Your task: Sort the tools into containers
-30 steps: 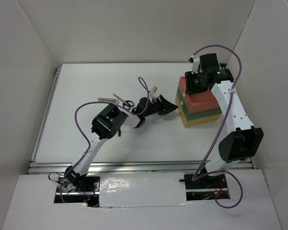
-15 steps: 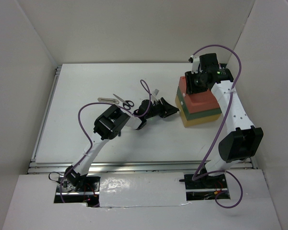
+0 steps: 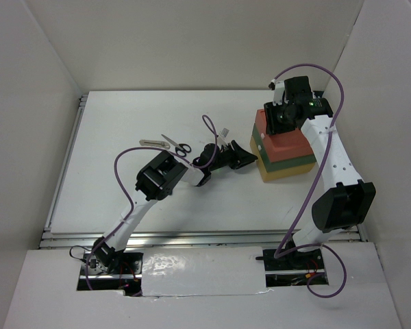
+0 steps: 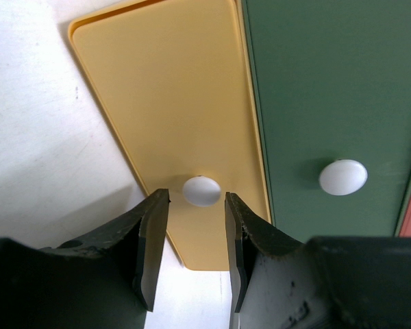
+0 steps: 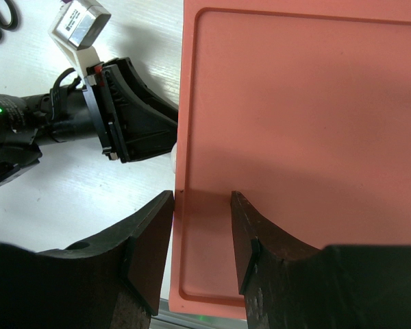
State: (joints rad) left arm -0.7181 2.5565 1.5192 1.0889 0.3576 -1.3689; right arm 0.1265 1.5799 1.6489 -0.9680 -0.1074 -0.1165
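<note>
The containers are a stack of three boxes (image 3: 288, 152): red-orange on top, dark green in the middle, yellow at the bottom. In the left wrist view the yellow drawer front (image 4: 171, 103) carries a white knob (image 4: 201, 190), and the green front (image 4: 329, 82) has its own knob (image 4: 342, 177). My left gripper (image 4: 197, 199) is open, its fingertips either side of the yellow knob and just short of it. My right gripper (image 5: 202, 199) is open above the red top (image 5: 301, 116), straddling its left edge. Black-handled scissors (image 3: 179, 147) and a silver bar (image 3: 151, 142) lie on the table behind the left arm.
White walls close the table (image 3: 123, 185) in at the back and both sides. A metal rail (image 3: 192, 236) runs along the near edge. The left arm's purple cable (image 3: 209, 127) loops above its wrist near the scissors.
My left gripper has crept a little to the right, closer to the front of the stack. The right arm and the tools have not moved.
</note>
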